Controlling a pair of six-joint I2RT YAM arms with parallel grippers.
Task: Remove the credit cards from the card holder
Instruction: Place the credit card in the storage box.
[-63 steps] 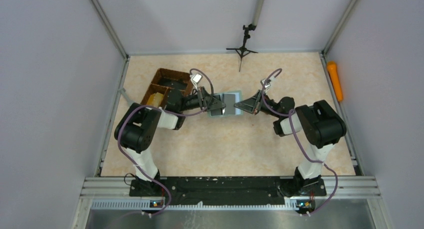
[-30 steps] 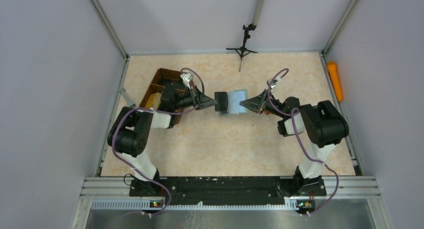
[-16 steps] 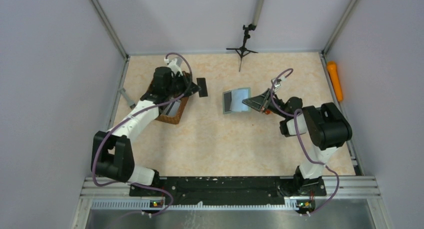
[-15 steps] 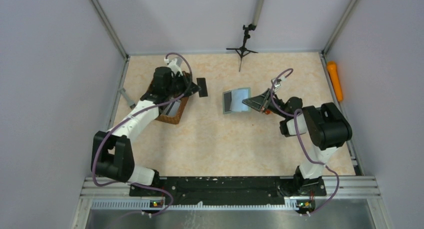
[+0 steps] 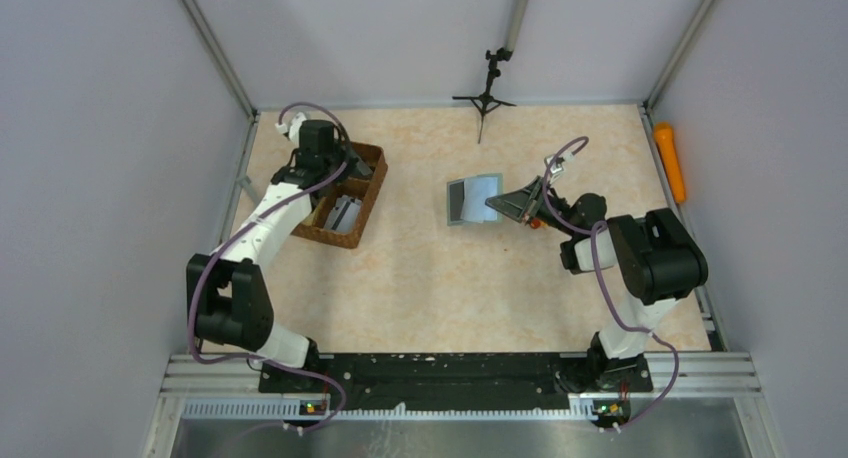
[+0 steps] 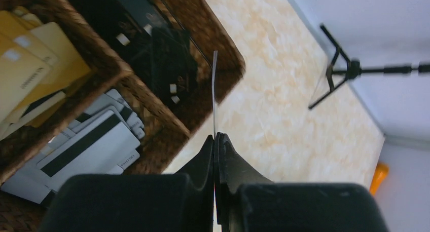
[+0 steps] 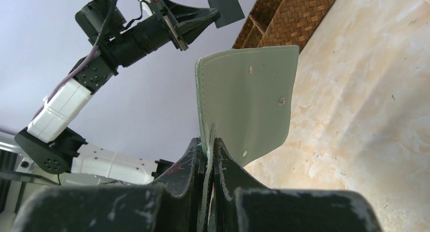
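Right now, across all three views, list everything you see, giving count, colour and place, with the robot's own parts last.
card holder: one, grey-green outside, blue-grey inside, mid-table, gripped by right fingers
held card: one, dark, in left fingers above the tray
wicker tray: one, brown, table's left side
yellow cards: several, yellow, one tray compartment
striped cards: several, white with black stripe, next compartment
black cards: several, black, third compartment
tripod: one, black, table's far edge
orange object: one, orange, beyond the table's right edge
arms: two, black and white, left arm over tray, right arm at holder
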